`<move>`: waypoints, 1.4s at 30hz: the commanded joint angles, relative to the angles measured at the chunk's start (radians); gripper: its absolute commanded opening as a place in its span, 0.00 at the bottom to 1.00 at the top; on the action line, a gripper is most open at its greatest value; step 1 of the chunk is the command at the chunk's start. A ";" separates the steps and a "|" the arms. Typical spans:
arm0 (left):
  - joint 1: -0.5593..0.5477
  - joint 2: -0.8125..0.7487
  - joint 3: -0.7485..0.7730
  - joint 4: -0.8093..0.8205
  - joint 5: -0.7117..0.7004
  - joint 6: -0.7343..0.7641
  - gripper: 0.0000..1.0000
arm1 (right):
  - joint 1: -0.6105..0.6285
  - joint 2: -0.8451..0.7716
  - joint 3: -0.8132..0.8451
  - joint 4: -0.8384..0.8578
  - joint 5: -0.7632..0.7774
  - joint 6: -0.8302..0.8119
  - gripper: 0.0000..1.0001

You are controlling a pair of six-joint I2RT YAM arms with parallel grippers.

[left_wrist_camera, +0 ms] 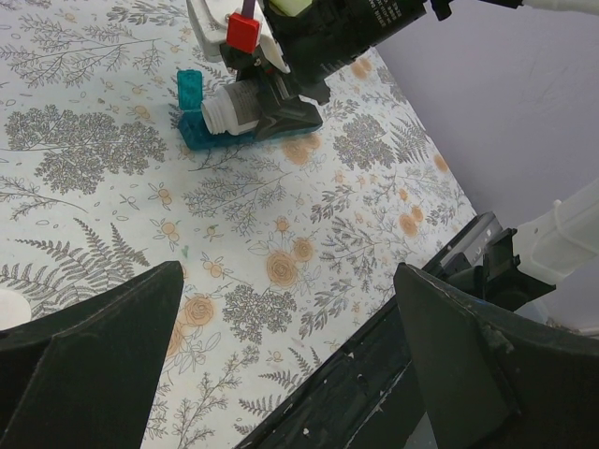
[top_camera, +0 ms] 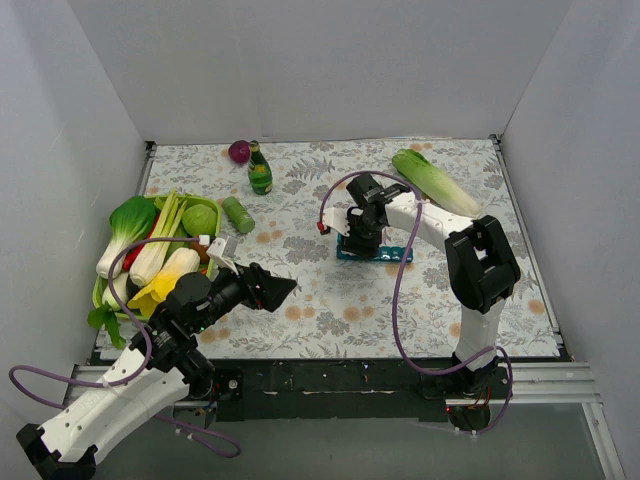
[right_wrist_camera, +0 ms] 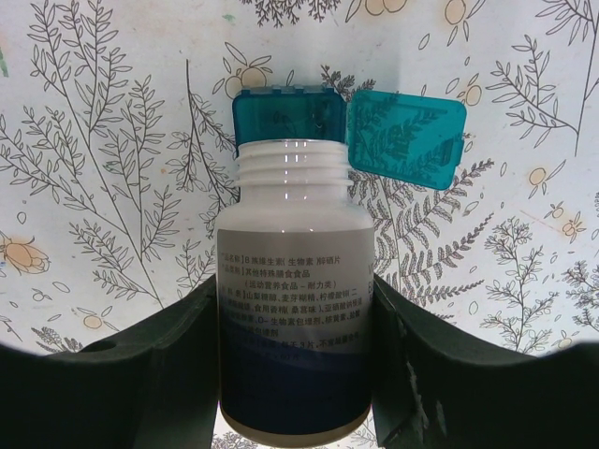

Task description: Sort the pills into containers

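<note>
My right gripper [top_camera: 360, 238] is shut on a white pill bottle [right_wrist_camera: 295, 281] with a blue-banded label. The bottle has no cap and lies tilted, its threaded mouth right at the teal pill box [right_wrist_camera: 285, 114]. One compartment lid [right_wrist_camera: 404, 136] stands open beside the mouth. In the left wrist view the bottle [left_wrist_camera: 232, 108] rests over the end of the pill box [left_wrist_camera: 198, 136], held by the right gripper [left_wrist_camera: 281, 105]. From above the pill box [top_camera: 385, 254] lies mid-table. No pills show. My left gripper [left_wrist_camera: 281, 374] is open and empty, raised well above the table.
A green tray [top_camera: 205, 205] of vegetables sits at the left. A green bottle [top_camera: 260, 170], a purple onion [top_camera: 239, 151] and a cucumber [top_camera: 238, 214] lie at the back left. A napa cabbage [top_camera: 435, 180] lies back right. The black front rail [left_wrist_camera: 393, 355] is along the table's front edge.
</note>
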 commanded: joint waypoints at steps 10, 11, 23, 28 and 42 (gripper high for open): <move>0.004 -0.012 -0.004 0.016 0.002 0.000 0.97 | 0.005 -0.012 0.045 -0.041 0.012 -0.012 0.04; 0.002 -0.012 -0.003 0.016 0.002 0.000 0.97 | 0.005 -0.013 0.045 -0.041 0.012 -0.012 0.04; 0.002 -0.023 -0.010 0.019 0.000 -0.004 0.97 | 0.011 -0.009 0.064 -0.058 0.025 -0.012 0.04; 0.002 -0.031 -0.013 0.017 0.000 -0.006 0.97 | 0.016 -0.004 0.068 -0.067 0.032 -0.012 0.04; 0.002 -0.043 -0.018 0.013 -0.003 -0.009 0.97 | 0.021 0.018 0.091 -0.091 0.050 -0.012 0.04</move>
